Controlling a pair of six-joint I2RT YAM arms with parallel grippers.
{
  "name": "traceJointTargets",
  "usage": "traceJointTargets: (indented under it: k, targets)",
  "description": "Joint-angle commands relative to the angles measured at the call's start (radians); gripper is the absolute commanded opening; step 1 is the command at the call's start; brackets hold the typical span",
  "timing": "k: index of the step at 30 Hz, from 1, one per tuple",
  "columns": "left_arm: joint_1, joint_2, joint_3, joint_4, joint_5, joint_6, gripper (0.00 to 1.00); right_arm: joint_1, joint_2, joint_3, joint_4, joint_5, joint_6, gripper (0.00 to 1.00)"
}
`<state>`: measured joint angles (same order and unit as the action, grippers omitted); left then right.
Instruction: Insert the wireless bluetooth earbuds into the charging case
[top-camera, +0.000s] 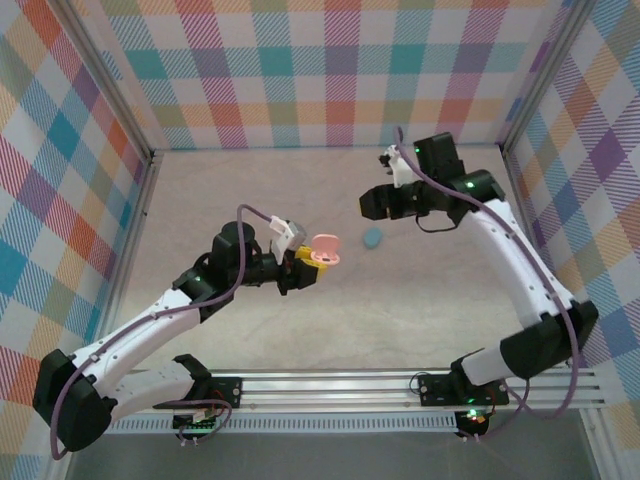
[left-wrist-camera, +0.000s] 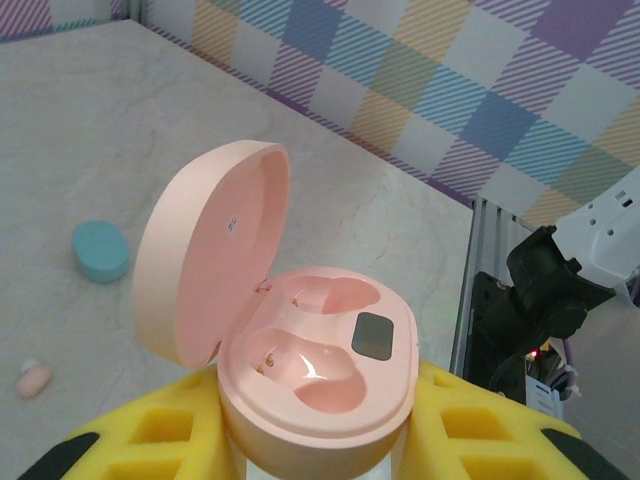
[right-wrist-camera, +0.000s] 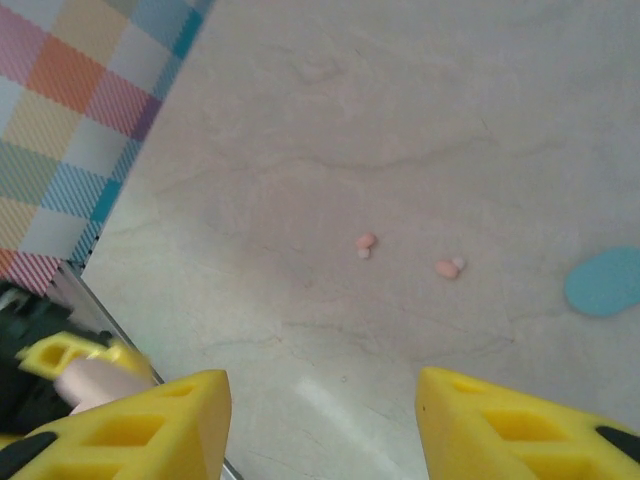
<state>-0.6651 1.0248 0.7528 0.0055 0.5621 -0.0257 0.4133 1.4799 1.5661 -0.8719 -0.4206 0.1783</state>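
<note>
Lying loose on the bare counter (right-wrist-camera: 330, 120), in the right wrist view: one pale pink earbud (right-wrist-camera: 365, 243) and, near it but apart, a second pink earbud (right-wrist-camera: 448, 267). Further to the side, flat on the same surface, a closed light blue case (right-wrist-camera: 603, 282), cut off by the frame edge. Held up over the counter, lid open and both sockets bare: the pink charging case (left-wrist-camera: 315, 370), pinched at its base by the left end effector (left-wrist-camera: 315, 450).

Pale marbled pattern on the counter; around it, walls (top-camera: 340, 70) of coloured check cloth.

Left arm reaching from the near left toward the middle of the counter. Right arm stretched along the right side toward the far wall, then bent inward; right end effector (right-wrist-camera: 320, 420) spread, nothing between the yellow pads (right-wrist-camera: 130, 420), the earbuds on the counter ahead of it.

Too small to make out: any finer shape of the earbuds. Blurred at the lower left of the right wrist view: the left end effector with the case.
</note>
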Motion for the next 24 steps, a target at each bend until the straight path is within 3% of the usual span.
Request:
traceJointTargets:
  k: [1, 8, 14, 24]
  targets:
    - [0.007, -0.032, -0.016, -0.005, -0.023, -0.014, 0.29, 0.003, 0.092, -0.043, 0.069, -0.054, 0.103, 0.5]
    - [0.007, -0.071, -0.026, -0.041, -0.041, -0.011, 0.29, 0.038, 0.311, -0.055, 0.197, -0.096, 0.106, 0.46]
    - [0.007, -0.098, -0.033, -0.064, -0.057, -0.01, 0.29, 0.099, 0.505, 0.075, 0.127, -0.005, 0.123, 0.41]
    - [0.007, -0.14, -0.038, -0.094, -0.07, 0.0, 0.29, 0.14, 0.572, 0.038, 0.141, 0.145, 0.324, 0.32]
